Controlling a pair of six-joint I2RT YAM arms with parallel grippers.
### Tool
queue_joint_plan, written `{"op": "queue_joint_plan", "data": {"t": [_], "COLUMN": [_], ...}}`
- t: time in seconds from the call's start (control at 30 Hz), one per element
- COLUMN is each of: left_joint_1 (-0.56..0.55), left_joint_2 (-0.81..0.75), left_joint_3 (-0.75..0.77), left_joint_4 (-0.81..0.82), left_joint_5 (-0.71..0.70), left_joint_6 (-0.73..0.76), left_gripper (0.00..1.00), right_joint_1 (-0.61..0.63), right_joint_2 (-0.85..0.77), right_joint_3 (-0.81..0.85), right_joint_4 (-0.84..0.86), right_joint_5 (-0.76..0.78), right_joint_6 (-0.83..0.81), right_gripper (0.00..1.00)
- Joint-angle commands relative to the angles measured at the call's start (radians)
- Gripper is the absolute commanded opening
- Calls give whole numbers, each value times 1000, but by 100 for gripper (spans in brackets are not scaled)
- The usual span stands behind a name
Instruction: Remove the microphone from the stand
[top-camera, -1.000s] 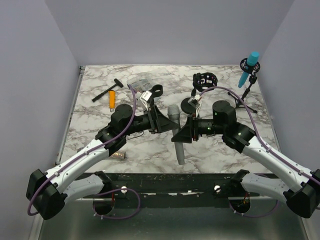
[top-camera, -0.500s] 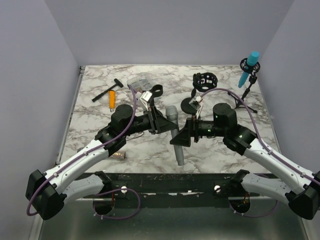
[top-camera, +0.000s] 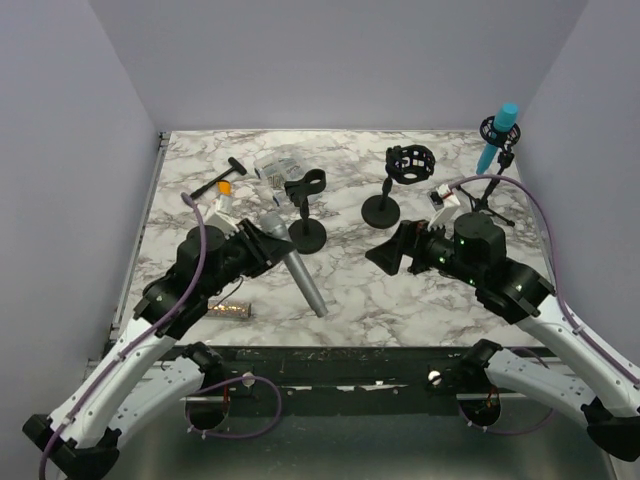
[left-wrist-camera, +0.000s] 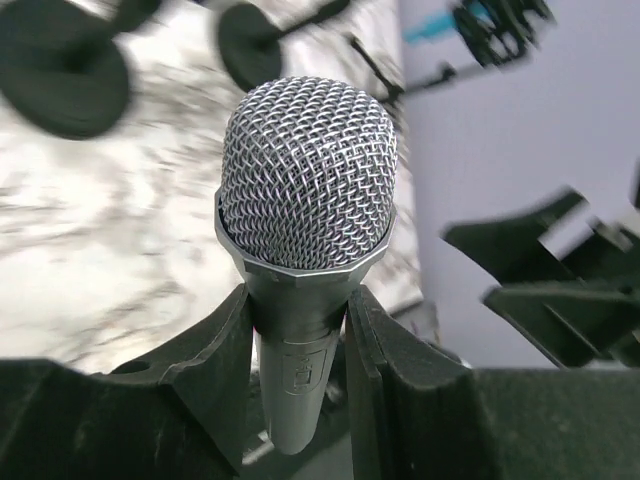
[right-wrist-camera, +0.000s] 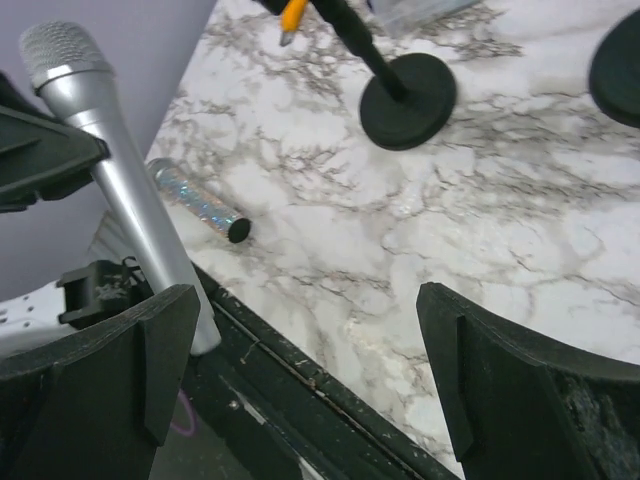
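Note:
My left gripper is shut on the neck of the silver microphone, just below its mesh head. In the top view the microphone slants from the left gripper down toward the table's front edge, apart from the empty black clip stand. My right gripper hangs open to the right of it, nothing between its fingers. The right wrist view shows the microphone at the left, clear of the right gripper.
A shock-mount stand stands behind the right gripper. A blue microphone sits on a tripod at the back right. A glitter tube lies near the front left edge. A black tool, an orange item and a plastic bag lie at the back left.
The left gripper closed on the microphone and carried it left. The right gripper opened, released the microphone and drew back to the right.

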Motion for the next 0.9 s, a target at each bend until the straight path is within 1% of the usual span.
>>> {"op": "queue_joint_plan", "data": {"t": [0.0, 0.1, 0.2, 0.27, 0.37, 0.4, 0.47, 0.57, 0.67, 0.7, 0.87], "left_joint_1": [136, 300, 445, 519, 621, 655, 700, 748, 790, 800, 861], "left_joint_2": [-100, -108, -40, 39, 226, 299, 424, 559, 627, 650, 763], "left_joint_3": [-14, -32, -26, -25, 14, 34, 83, 116, 90, 87, 104], "left_joint_4": [-297, -303, -316, -325, -403, -414, -411, -420, -377, -359, -370], "left_joint_5": [-262, -176, -116, -115, -121, -107, -105, -111, -106, -84, -86], "left_joint_6": [-8, 40, 61, 15, -117, -131, -140, -190, -243, -249, -254], "left_gripper": [0, 0, 0, 0, 0, 0, 0, 0, 0, 0, 0], "right_joint_1": [5, 5, 6, 5, 4, 6, 5, 4, 5, 5, 5], "right_joint_2": [-30, -31, -34, -39, -32, -29, -28, -41, -63, -71, -101], "right_joint_3": [11, 26, 33, 30, 41, 46, 47, 36, 35, 33, 19], "right_joint_4": [-103, -121, -123, -119, -137, -142, -148, -157, -184, -190, -205], "right_joint_5": [190, 194, 184, 192, 204, 199, 185, 186, 204, 205, 224], "right_joint_6": [-3, 8, 8, 5, 17, 21, 30, 40, 72, 81, 92], "right_gripper": [100, 100, 100, 100, 100, 100, 100, 100, 100, 100, 100]}}
